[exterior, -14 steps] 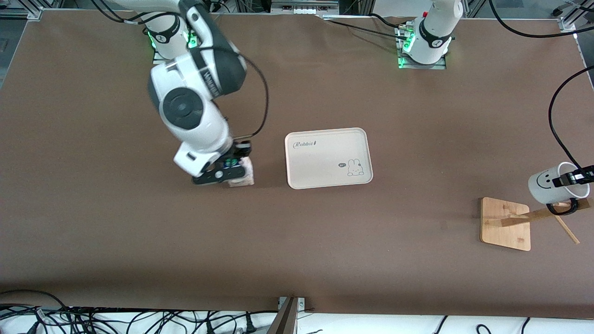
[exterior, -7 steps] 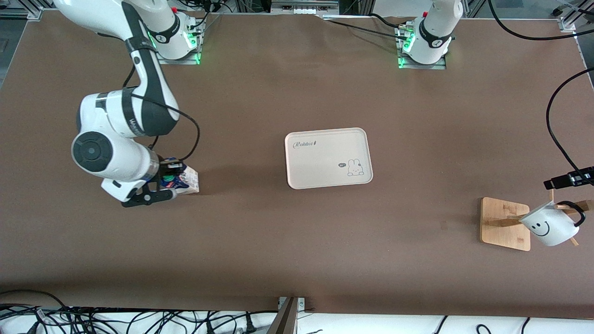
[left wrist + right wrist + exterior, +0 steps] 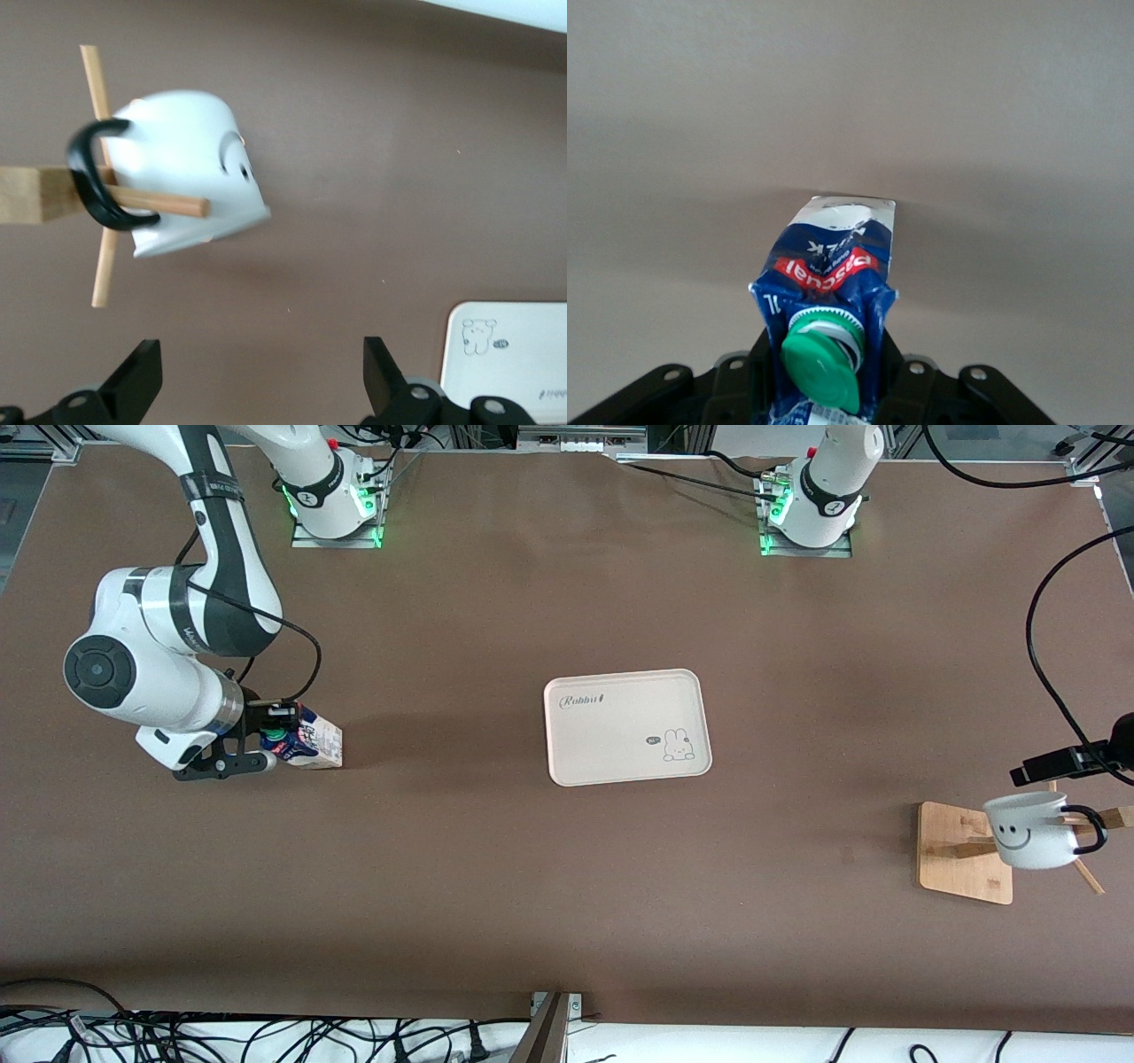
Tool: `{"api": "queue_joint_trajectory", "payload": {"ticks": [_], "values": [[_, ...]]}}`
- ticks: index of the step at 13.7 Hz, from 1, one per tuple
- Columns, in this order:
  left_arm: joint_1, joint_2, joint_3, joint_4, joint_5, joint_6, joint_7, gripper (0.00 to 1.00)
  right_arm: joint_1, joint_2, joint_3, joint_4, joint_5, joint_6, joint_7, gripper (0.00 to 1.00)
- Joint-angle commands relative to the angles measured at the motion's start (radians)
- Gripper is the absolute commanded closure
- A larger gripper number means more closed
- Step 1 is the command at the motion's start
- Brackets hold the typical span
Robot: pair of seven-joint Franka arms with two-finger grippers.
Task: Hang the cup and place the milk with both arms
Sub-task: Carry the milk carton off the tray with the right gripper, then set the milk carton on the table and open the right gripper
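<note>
The white cup with the smiley face hangs by its black handle on a peg of the wooden rack at the left arm's end of the table. In the left wrist view the cup hangs on the peg. My left gripper is open and empty; one of its fingers shows just above the cup. My right gripper is shut on the top of the blue milk, tilted and low at the right arm's end. The milk's green cap sits between the jaws.
A cream tray with a rabbit print lies at the table's middle, between the milk and the rack; its corner shows in the left wrist view. Cables run along the front edge of the table.
My left gripper let go of the cup, which now hangs on the rack's peg. My right gripper moved the milk away from the tray toward the right arm's end of the table.
</note>
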Motion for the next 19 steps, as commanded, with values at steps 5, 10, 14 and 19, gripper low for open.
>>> {"api": "queue_joint_trajectory", "payload": {"ticks": [5,10,14,19], "values": [[-0.088,-0.076,-0.028,-0.037,0.112,-0.057,-0.003,0.0,0.009,-0.058,-0.013,-0.103,0.012,0.077,-0.022,0.3],[-0.119,-0.094,-0.029,-0.047,0.112,-0.077,0.002,0.0,0.012,-0.055,-0.007,0.004,-0.002,0.019,-0.041,0.0],[-0.131,-0.097,-0.047,-0.045,0.112,-0.089,0.006,0.0,0.022,-0.054,0.001,0.229,0.004,-0.239,-0.012,0.0],[-0.267,-0.285,0.099,-0.28,0.094,0.041,0.028,0.0,0.022,-0.15,-0.008,0.323,-0.011,-0.452,0.036,0.0]]}}
